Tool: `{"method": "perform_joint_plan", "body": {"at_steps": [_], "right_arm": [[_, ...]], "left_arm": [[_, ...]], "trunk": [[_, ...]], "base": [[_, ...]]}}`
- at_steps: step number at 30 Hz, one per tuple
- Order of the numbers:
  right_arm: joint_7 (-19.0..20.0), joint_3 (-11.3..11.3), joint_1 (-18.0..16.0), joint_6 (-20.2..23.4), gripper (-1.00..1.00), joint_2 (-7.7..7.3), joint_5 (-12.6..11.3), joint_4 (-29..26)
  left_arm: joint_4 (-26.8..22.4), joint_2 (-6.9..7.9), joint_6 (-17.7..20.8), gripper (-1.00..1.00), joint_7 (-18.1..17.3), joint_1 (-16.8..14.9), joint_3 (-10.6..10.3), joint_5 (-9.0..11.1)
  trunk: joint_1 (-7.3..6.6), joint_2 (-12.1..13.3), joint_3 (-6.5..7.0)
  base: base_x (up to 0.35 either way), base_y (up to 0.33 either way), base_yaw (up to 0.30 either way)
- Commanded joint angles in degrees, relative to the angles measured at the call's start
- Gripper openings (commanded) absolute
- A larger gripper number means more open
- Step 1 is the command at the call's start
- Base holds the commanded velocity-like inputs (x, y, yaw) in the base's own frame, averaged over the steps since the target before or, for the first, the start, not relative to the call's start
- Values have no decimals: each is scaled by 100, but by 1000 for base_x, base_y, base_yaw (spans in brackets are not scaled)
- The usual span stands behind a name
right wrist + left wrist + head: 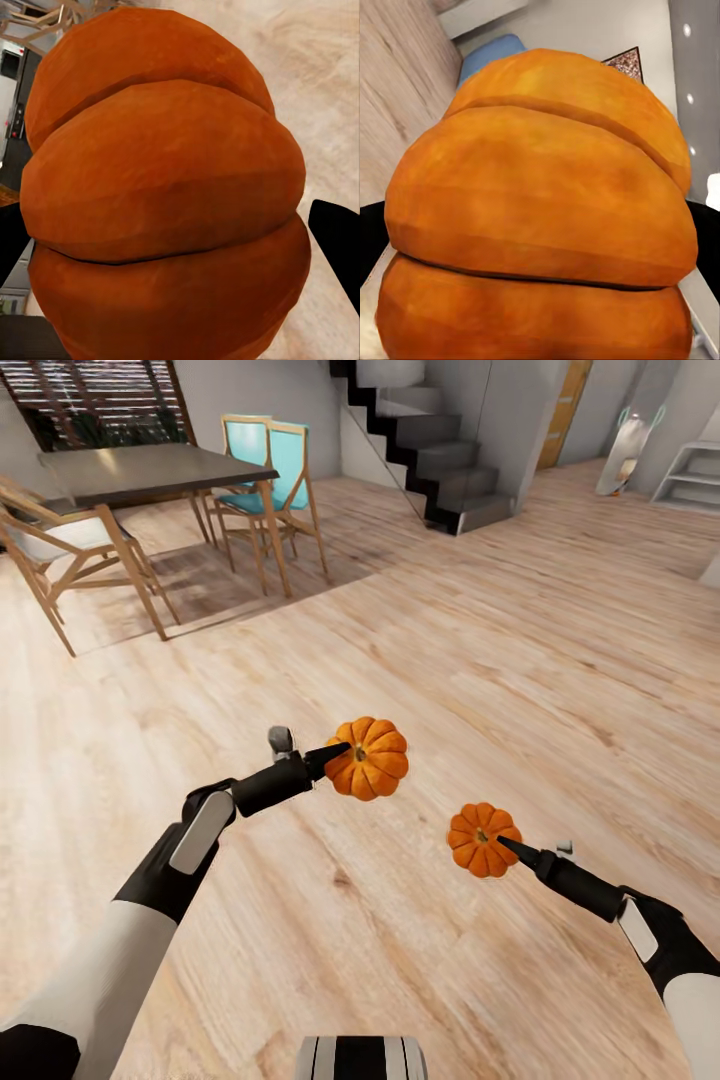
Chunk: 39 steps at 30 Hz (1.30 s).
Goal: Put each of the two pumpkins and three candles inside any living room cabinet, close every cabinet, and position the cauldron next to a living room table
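Note:
I hold two orange ribbed pumpkins above the wood floor. The larger pumpkin (368, 759) sits in my left gripper (338, 752), which is shut on it; close up its ridged skin (540, 217) spans the left wrist view. The smaller pumpkin (483, 840) is lower and to the right, with my right gripper (505, 846) shut on it; the same pumpkin (161, 202) bulges between two dark fingers (337, 240) in the right wrist view. The cabinet, the candles and the cauldron are out of view.
A dark-topped dining table (150, 468) with wooden chairs (70, 545) and two teal chairs (270, 460) stands at the back left. A black-edged staircase (430, 455) rises at the back centre. White shelving (690, 475) is at the far right. Pale plank floor (500, 640) stretches ahead.

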Motion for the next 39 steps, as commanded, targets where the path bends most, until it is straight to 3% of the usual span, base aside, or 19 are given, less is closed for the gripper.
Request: {"method": "perform_joint_plan", "body": {"at_steps": [1,39], "right_arm": [[-5,-5,-1,4,-100,1,-8,-1],[-5,-5,-1,-18,-100,2,-3,16]], "left_arm": [[-52,4,11,-100,1,0,2,30],[-115,8,12,-100,12,0,2,21]], "trunk": [[-3,2,23],[-101,52,865]], "base": [[0,0,284],[0,0,281]]}}
